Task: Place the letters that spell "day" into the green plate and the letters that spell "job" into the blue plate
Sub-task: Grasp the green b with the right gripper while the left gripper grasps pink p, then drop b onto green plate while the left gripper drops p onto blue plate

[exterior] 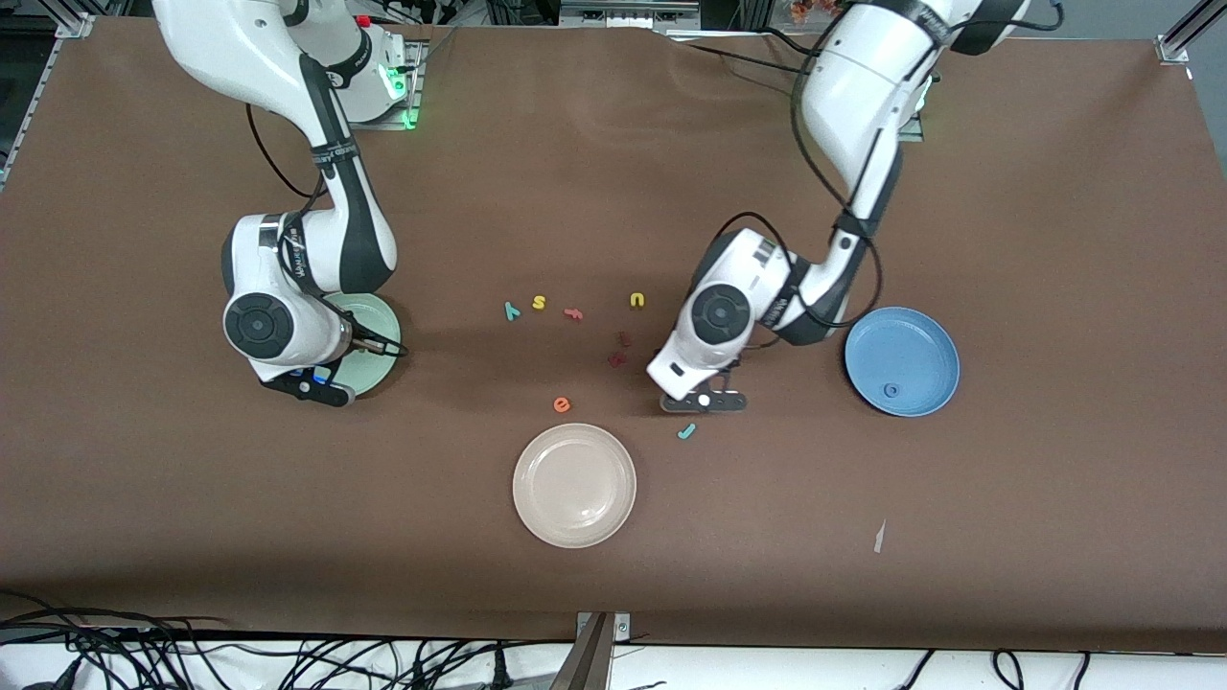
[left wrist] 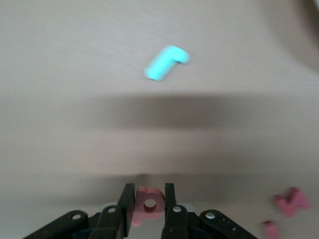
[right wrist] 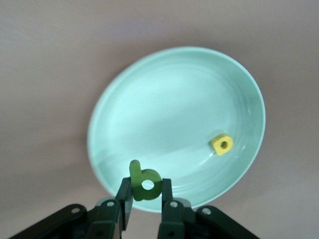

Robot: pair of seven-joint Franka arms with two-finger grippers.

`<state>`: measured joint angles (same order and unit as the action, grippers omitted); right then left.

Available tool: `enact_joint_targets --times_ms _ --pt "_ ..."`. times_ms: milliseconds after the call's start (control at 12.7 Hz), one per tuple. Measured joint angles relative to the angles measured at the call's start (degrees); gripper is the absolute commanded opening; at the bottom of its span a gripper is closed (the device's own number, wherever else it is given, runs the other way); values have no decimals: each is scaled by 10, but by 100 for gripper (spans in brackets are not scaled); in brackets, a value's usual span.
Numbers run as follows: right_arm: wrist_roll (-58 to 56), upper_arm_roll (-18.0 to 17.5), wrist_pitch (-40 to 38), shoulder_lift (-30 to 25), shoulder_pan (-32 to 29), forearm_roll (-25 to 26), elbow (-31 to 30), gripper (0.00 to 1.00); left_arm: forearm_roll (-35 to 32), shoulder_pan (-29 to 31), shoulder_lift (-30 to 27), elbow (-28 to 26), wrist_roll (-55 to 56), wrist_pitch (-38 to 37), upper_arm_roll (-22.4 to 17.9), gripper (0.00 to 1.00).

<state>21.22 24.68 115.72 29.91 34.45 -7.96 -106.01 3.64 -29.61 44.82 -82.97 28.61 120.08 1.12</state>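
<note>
Front view: the right tool (exterior: pixel 321 381) hangs over the green plate (exterior: pixel 376 316); the left tool (exterior: pixel 705 402) sits low over the counter (exterior: pixel 1054 192) between the dark red letters (exterior: pixel 619 350) and the blue plate (exterior: pixel 901 361), which holds the blue o (exterior: pixel 891 390). The teal j (exterior: pixel 686 431) lies just nearer the camera; the teal y (exterior: pixel 512 310) waits farther off.

Left wrist view: left tool pinching the pinkish-red b (left wrist: pixel 148 204) across its side edges. Judged light, soft foam; grip by the sides.

Right wrist view: right tool pinching the dark green d (right wrist: pixel 144 181), stem upward, over the plate's rim; the yellow a (right wrist: pixel 221 144) lies inside.
</note>
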Motion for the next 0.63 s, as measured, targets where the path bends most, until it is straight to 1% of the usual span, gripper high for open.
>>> enact_joint_targets --times_ms 79,158,237,316,474,632 --pt "-8 0 36 -4 0 0 -34 46 0 26 -16 0 -40 -36 -1 1" --pt "-14 0 72 -9 1 0 -68 99 0 53 -30 0 -82 -67 -2 2" --pt "-15 0 94 -12 2 0 -91 100 -1 78 -41 -1 -120 -88 -2 2" --pt "-15 1 103 -15 2 -1 -102 100 -7 100 -50 -8 -152 -97 -3 2" --pt "-13 6 108 -24 2 -9 -102 100 -31 137 -62 -29 -202 -99 -4 2" --pt "13 3 107 -36 5 -37 -86 100 -55 169 -73 -52 -252 -98 -4 2"
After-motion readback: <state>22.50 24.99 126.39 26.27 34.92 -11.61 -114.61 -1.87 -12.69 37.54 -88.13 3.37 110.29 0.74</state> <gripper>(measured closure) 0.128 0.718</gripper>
